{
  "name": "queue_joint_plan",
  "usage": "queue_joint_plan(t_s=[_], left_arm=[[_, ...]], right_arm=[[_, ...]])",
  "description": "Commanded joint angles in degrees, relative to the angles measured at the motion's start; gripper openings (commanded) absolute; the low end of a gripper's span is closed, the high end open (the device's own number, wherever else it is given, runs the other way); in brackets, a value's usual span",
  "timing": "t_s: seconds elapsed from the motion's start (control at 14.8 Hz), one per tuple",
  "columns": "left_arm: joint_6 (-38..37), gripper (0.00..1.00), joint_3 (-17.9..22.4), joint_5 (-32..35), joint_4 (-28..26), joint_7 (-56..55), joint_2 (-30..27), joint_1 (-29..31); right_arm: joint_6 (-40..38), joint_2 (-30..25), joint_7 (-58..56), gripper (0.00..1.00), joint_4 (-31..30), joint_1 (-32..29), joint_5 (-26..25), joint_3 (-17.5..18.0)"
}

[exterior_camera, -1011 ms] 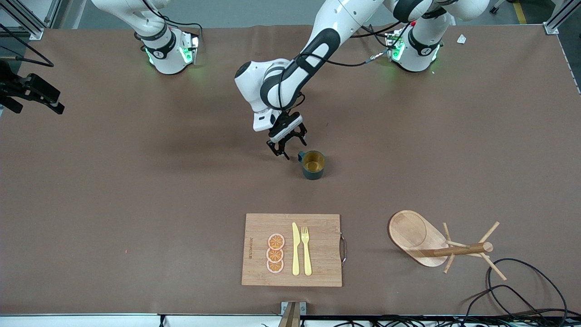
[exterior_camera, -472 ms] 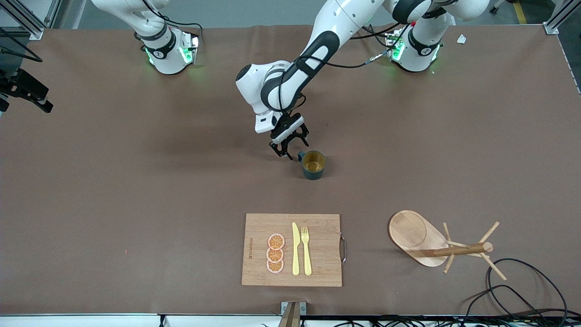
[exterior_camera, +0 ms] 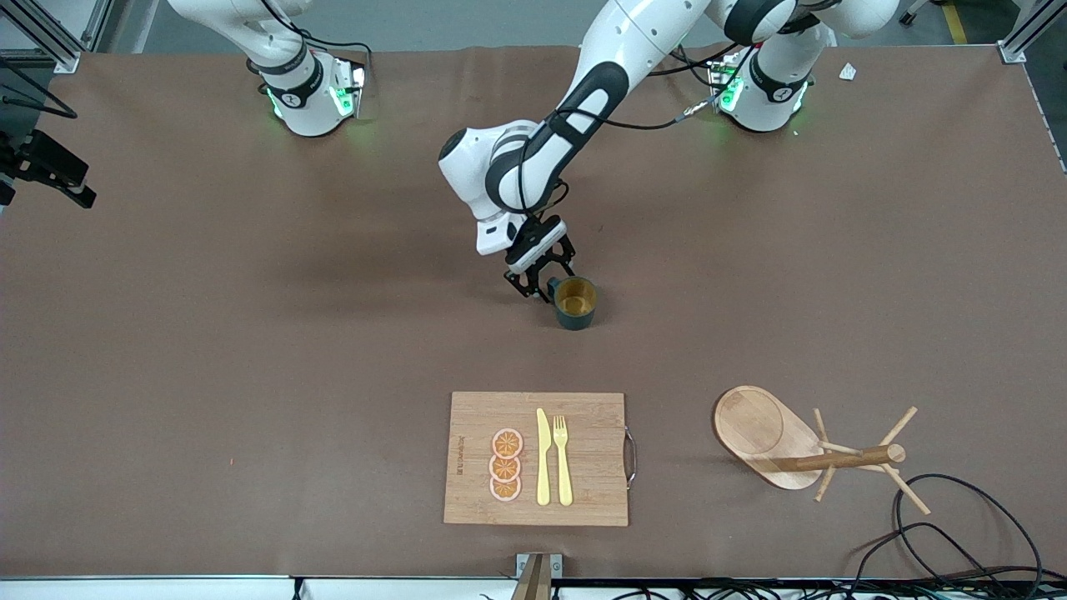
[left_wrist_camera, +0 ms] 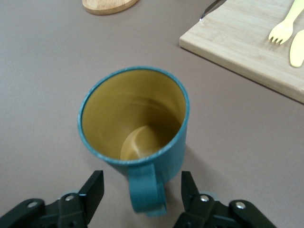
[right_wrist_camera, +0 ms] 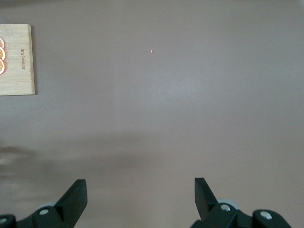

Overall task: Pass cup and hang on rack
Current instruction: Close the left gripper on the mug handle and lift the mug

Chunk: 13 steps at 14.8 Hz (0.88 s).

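Upright cup (exterior_camera: 575, 303), handle between the open left claw (left_wrist_camera: 142, 192) fingers; right claw (right_wrist_camera: 140, 197) waits wide.

The front view looks down from high across the table (exterior_camera: 250, 350), facing both bases; the left wrist view sits close over the cup (left_wrist_camera: 135, 128). The right wrist view looks down on bare tabletop; all three share the cutting board (right_wrist_camera: 16, 61).

The cup (exterior_camera: 575, 302) stands upright in the middle of the brown table (exterior_camera: 250, 333), and the left gripper (exterior_camera: 542, 279) is down at the cup's handle, its dark fingers to either side of it with a gap showing between them. The cutting board (exterior_camera: 583, 458), nearer the front camera than the cup, carries three orange slices (exterior_camera: 506, 465), a yellow knife (exterior_camera: 543, 457) and a yellow fork (exterior_camera: 563, 460). The rack (exterior_camera: 771, 433) stands upright beside the board toward the left arm's end, and the right gripper (exterior_camera: 50, 167) hangs at the table's edge at the right arm's end.
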Motion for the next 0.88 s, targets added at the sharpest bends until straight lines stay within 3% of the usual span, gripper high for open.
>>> queue_joint_plan(t_s=[0.0, 0.2, 0.34, 0.81], left_arm=[[-0.77, 0.67, 0.17, 1.38, 1.15, -0.53, 0.96, -0.32], [-0.77, 0.66, 0.17, 1.38, 1.15, -0.89, 0.96, -0.32], [-0.77, 0.6, 0.17, 1.38, 1.15, -0.8, 0.96, -0.32], [-0.77, 0.2, 0.17, 1.29, 1.15, -0.62, 0.61, -0.67]], right_arm=[[-1.11, 0.45, -0.64, 1.0, 1.05, -0.3, -1.25, 0.12], [-2.43, 0.45, -0.56, 1.0, 1.14, -0.3, -1.69, 0.04], [-3.04, 0.54, -0.55, 1.0, 1.14, -0.48, -1.51, -0.05], [-4.01, 0.45, -0.38, 1.0, 0.78, -0.3, -1.34, -0.05]])
